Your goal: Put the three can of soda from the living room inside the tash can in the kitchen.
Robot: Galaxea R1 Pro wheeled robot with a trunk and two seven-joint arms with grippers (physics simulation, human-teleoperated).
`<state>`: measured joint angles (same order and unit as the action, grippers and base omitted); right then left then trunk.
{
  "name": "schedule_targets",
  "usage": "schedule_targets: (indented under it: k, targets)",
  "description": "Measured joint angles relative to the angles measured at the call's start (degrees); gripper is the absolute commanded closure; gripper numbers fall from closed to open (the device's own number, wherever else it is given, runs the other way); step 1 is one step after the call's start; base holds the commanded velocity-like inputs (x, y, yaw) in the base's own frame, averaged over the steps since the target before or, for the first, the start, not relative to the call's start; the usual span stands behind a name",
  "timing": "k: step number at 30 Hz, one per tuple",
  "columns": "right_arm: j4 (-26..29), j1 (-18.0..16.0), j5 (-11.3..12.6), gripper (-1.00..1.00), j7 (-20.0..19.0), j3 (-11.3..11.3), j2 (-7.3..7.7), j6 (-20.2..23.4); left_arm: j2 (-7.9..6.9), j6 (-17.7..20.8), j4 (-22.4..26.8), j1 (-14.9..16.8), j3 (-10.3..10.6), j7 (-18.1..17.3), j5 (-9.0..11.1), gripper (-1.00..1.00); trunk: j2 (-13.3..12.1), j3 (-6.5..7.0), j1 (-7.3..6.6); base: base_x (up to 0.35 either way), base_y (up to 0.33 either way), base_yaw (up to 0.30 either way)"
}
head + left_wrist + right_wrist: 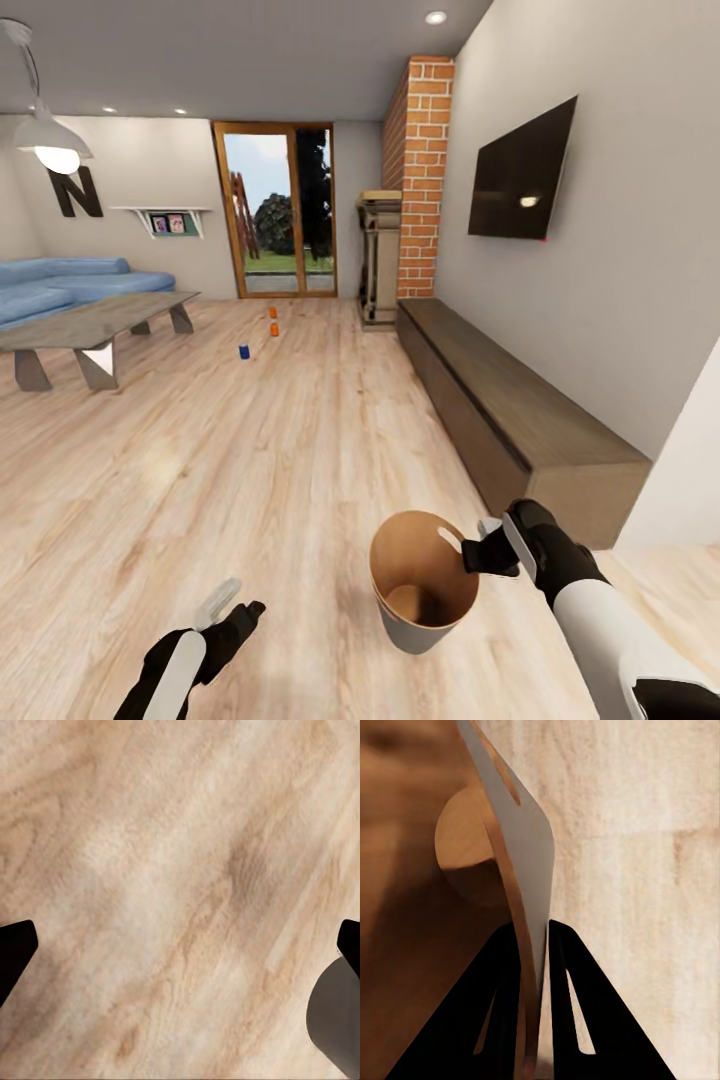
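Right gripper (478,548) pinches the rim of the bin (424,582) above the wood floor (300,470). Left gripper (240,605) hangs spread and empty; three cans (258,335) stand far off beside the coffee table (95,325).

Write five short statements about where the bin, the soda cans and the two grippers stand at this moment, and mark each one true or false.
1. The right gripper is shut on the rim of the trash can. True; the right wrist view shows the bin wall pinched between the fingers.
2. The trash can already holds a can. False; its tan inside shows bare down to the bottom.
3. The three soda cans stand on the floor by the coffee table: two orange, one blue. True.
4. The left gripper holds the blue can. False; it is open, over bare floor.
5. The cans sit on the long wooden bench. False; they stand on the floor.
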<state>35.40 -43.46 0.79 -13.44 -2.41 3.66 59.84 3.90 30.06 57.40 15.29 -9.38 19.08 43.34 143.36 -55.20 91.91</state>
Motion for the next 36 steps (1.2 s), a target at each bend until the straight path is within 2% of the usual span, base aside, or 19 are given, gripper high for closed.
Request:
schedule_targets:
  k: [6, 10, 36]
  targets:
    - [0.13, -0.01, 0.64, 1.0, -0.05, -0.05, 0.16, 0.05, 0.05, 0.0, -0.08, 0.0, 0.04, 0.0, -0.01, -1.0, 0.0, 0.0, 0.0, 0.299, 0.183, 0.006]
    - [0.16, 0.0, 0.05, 1.0, -0.01, -0.04, 0.21, 0.0, 0.06, 0.0, -0.09, 0.0, 0.03, 0.0, -0.01, -1.0, 0.0, 0.0, 0.0, 0.299, 0.187, 0.001]
    - [0.18, -0.02, 0.31, 1.0, -0.03, 0.07, 0.04, 0.03, 0.06, 0.01, -0.18, 0.0, -0.02, 0.0, 0.08, -1.0, 0.0, 0.0, 0.0, 0.3, 0.177, 0.0]
